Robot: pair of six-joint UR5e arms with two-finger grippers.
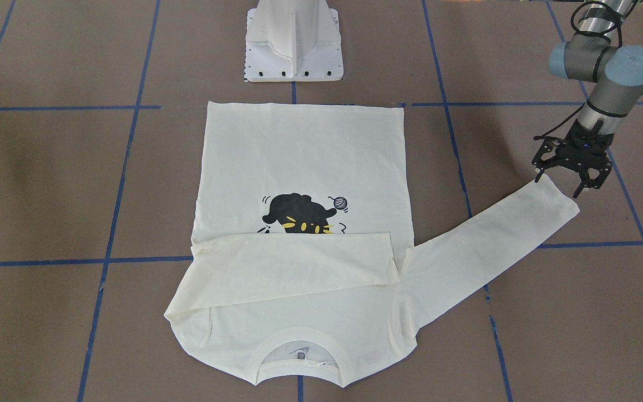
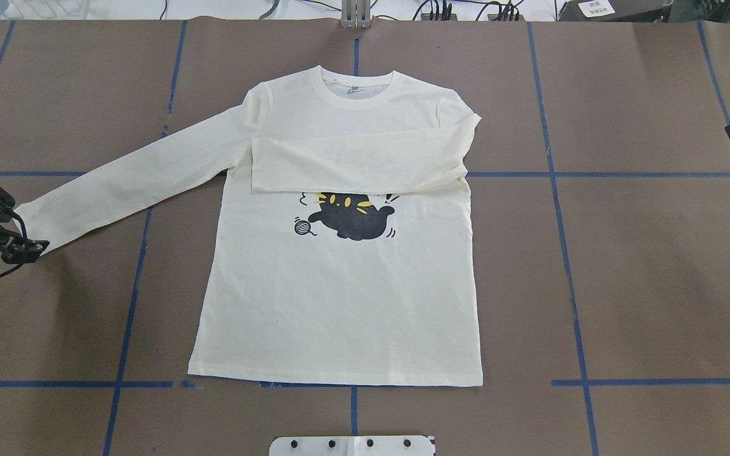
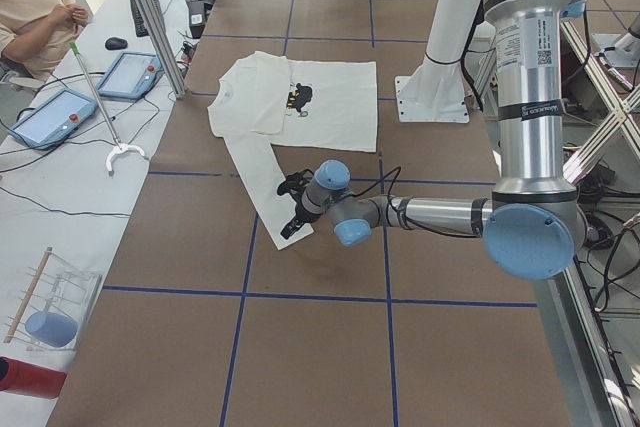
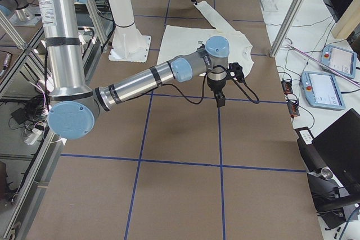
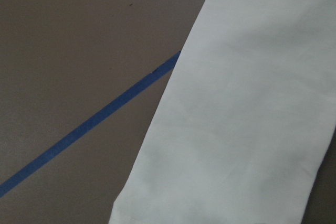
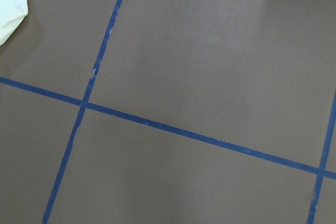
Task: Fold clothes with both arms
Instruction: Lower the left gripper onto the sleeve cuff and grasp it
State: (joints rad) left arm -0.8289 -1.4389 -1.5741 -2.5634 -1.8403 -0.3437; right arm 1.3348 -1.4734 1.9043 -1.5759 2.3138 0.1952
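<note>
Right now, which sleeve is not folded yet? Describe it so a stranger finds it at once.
Find the cream shirt flat on the brown table. The sleeve runs out diagonally from its shoulder toward the left gripper. Unlike the other sleeve, folded across the chest, it lies stretched straight.

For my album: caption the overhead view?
Left end effector at the outstretched sleeve of a cat T-shirt; other sleeve folded across.

**Brown taped table, white bench alongside**

A matte brown table top (image 2: 644,285) carries a grid of blue tape lines (image 2: 625,174). Beside it stands a white bench (image 3: 55,247) holding two blue-screened tablets (image 3: 127,75) and a black computer mouse (image 3: 117,43).
</note>
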